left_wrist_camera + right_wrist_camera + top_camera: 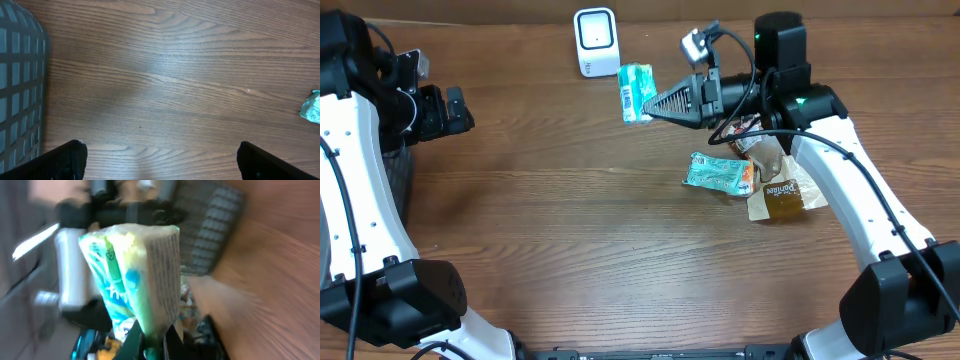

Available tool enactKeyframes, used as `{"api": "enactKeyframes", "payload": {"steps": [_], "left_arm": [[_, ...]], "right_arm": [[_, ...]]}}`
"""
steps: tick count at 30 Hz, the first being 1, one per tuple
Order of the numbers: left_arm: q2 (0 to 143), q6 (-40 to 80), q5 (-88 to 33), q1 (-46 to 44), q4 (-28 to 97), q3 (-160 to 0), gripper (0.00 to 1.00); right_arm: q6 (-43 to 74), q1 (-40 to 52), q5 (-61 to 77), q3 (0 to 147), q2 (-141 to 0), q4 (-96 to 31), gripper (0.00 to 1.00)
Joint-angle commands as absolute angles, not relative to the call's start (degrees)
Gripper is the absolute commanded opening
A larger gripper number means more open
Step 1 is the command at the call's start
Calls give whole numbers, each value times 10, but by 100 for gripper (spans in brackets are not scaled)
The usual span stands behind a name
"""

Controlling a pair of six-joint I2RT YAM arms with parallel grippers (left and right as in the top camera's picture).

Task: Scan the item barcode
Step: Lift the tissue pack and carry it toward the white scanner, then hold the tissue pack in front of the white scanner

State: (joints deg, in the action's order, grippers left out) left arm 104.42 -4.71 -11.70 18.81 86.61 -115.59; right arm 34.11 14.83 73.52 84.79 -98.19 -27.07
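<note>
Overhead: brown wood-grain table [570, 250]. Dark plastic mesh basket [398, 175] sits at the 9 o'clock edge. Left gripper [460, 110] at 10 o'clock, jaws spread wide with nothing between them, over bare wood beside the basket. Right gripper [655, 103] near 12 o'clock, clamped on a green-and-white soft snack packet [637, 92], which sits just at 4 o'clock of the white boxy barcode scanner [595, 42], apart from it. Teal foil pouch [720, 173] and brown sachet [782, 195] lie side by side at 3 o'clock.

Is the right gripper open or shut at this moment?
Shut: the right gripper pinches the green packet by one edge, as the right wrist view shows.
</note>
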Motion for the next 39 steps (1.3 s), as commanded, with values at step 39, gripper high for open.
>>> {"api": "enactKeyframes", "payload": {"steps": [39], "left_arm": [[1042,-56,-116,190,865,-1159,100]], "right_arm": [[-403,333,-279,1315,-1353,-225,4]]}}
